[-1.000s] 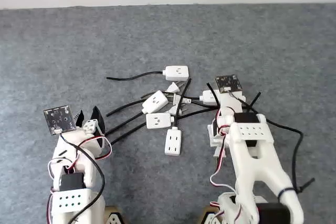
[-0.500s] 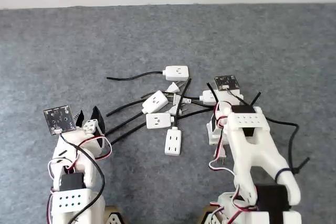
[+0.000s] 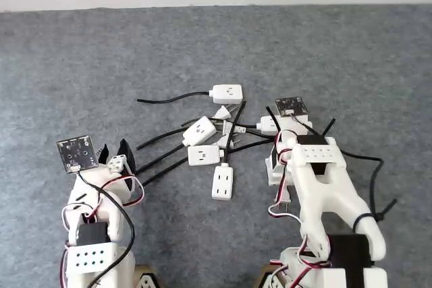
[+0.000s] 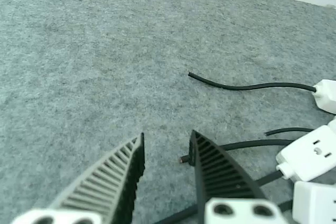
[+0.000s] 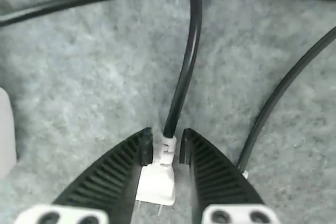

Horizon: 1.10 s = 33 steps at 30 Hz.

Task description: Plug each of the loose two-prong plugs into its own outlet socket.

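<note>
In the right wrist view my right gripper [image 5: 166,139] is part open around the neck of a white two-prong plug [image 5: 156,181], whose black cord [image 5: 185,72] runs away over the carpet. Several white outlet sockets lie mid-table: one at the back [image 3: 226,92], two angled ones [image 3: 199,131] [image 3: 204,155], and one nearest the arms [image 3: 223,182]. Loose white plugs [image 3: 221,112] [image 3: 229,129] lie among them. My left gripper [image 3: 115,152] stands open over bare carpet to the left of the cords, with nothing between its fingers [image 4: 126,177].
Black cords [image 3: 162,139] fan out leftward from the sockets, and one cord end [image 4: 183,159] lies just past my left fingertips. Another socket [image 3: 268,125] sits by the right arm's wrist. Grey carpet [image 3: 101,59] covers the table, with open room at the back and left.
The right arm's upper part has shifted a little toward the back of the table, mostly in the first half second. The left arm and the sockets have not moved.
</note>
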Motion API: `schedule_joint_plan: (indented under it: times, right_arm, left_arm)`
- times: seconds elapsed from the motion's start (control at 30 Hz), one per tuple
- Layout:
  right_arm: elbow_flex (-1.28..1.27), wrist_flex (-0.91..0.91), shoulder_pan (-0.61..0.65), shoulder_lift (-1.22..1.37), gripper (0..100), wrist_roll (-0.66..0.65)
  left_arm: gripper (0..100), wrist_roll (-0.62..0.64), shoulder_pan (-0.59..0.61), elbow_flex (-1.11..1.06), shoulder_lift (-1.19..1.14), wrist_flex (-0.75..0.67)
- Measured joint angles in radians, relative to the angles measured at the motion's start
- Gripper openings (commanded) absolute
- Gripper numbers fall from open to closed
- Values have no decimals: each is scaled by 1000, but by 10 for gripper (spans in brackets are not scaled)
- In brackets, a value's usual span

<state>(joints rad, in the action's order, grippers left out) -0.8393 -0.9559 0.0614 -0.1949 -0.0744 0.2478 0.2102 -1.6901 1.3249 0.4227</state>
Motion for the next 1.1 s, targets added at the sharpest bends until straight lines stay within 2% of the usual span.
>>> schedule_joint_plan:
  times: [0.57,0.73,1.1]
  right_arm:
    - [80,-21,0,110,95,0]
    - [80,-21,-2,110,9,0]
    - [80,-40,-34,112,32,-3]
  left_arm:
    - [141,0,0,0,0,0]
    - [141,0,0,0,0,0]
    - [141,0,0,0,0,0]
